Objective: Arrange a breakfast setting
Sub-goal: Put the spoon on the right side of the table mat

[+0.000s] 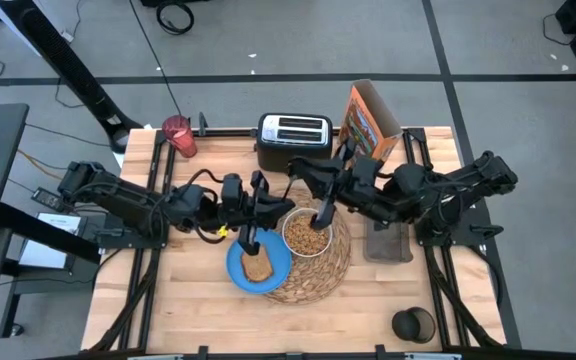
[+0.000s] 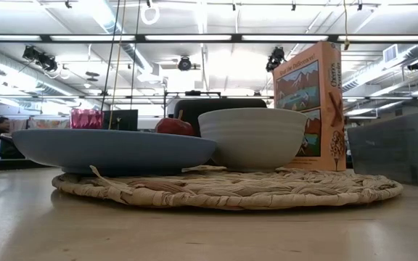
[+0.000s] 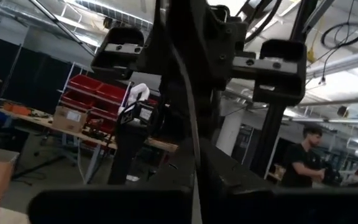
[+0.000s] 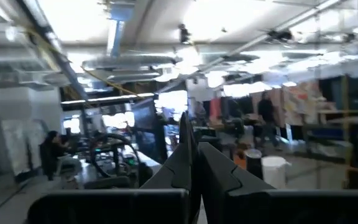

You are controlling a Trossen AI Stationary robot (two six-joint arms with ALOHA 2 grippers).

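Observation:
The round woven placemat [image 1: 318, 280] [image 2: 231, 188] lies mid-table. On its left part rests the blue plate [image 1: 240, 268] [image 2: 115, 148] with a toast slice [image 1: 258, 267]. The white bowl [image 1: 308, 237] [image 2: 252, 138], filled with cereal, stands on the mat beside the plate. A red apple [image 2: 175, 126] shows behind the plate in the low view. The pink-red cup [image 1: 178, 135] [image 2: 87, 118] stands at the far left. My left gripper [image 1: 286, 207] [image 3: 194, 186] and my right gripper [image 1: 303, 170] [image 4: 190, 155] hover shut above the setting, tilted upward, holding a thin utensil between them.
A toaster [image 1: 294, 135] and a cereal box [image 1: 368, 120] [image 2: 307, 101] stand at the far edge. A grey tray [image 1: 388, 242] lies right of the mat, and a dark cup [image 1: 413, 325] stands at the near right. People show in the room beyond.

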